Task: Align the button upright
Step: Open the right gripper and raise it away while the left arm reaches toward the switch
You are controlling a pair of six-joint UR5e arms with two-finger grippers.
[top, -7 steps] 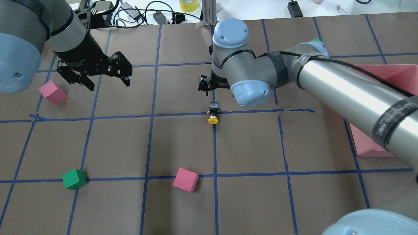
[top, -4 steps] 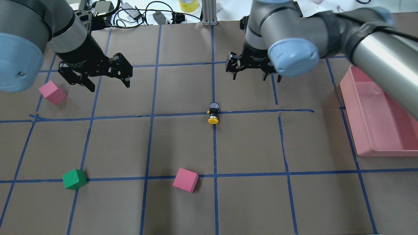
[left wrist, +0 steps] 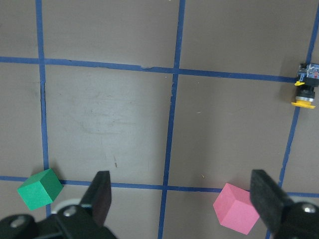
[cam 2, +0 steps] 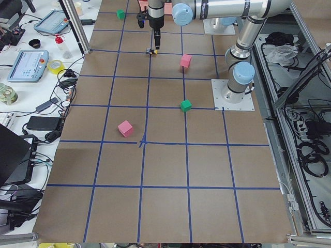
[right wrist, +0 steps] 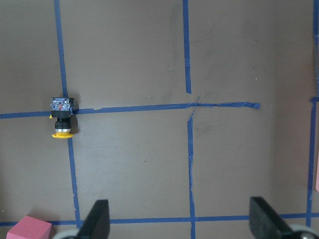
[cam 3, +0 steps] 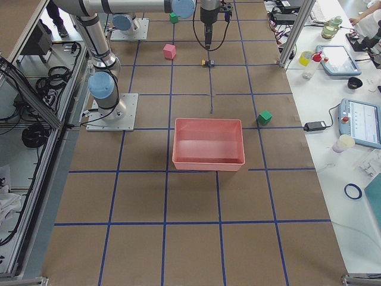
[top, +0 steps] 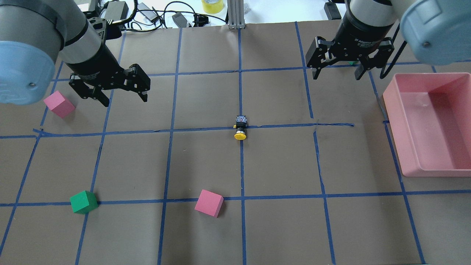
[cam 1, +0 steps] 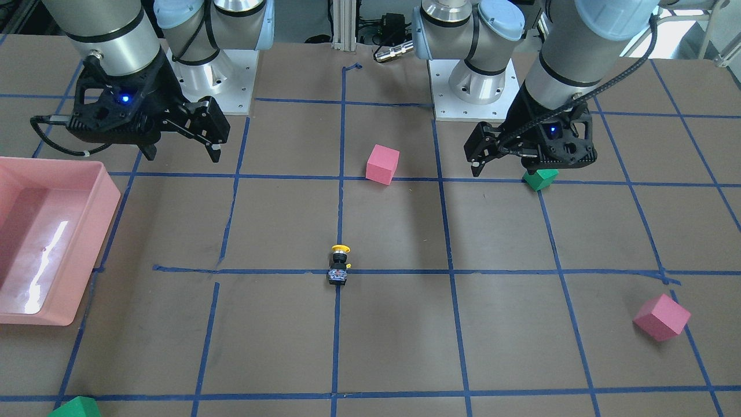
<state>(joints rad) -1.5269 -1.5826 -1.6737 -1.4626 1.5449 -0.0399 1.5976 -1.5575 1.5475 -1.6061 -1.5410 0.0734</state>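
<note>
The button [top: 240,129] lies on its side where two blue tape lines cross at the table's middle. Its yellow cap points toward the robot and its grey block base points away. It also shows in the front view [cam 1: 339,265], the left wrist view [left wrist: 305,89] and the right wrist view [right wrist: 62,119]. My left gripper [top: 125,97] hangs open and empty, far to the button's left. My right gripper [top: 336,75] hangs open and empty, far to the button's right, near the pink tray.
A pink tray [top: 434,172] stands at the right edge. One pink cube [top: 59,104] lies by the left gripper and another [top: 209,202] in front of the button. A green cube [top: 84,201] sits front left. Cables and a tape roll [top: 212,5] lie past the far edge.
The right arm has swung away from above the button to the far right, and its gripper now hangs by the tray. The left gripper has barely shifted. The button has not moved.
</note>
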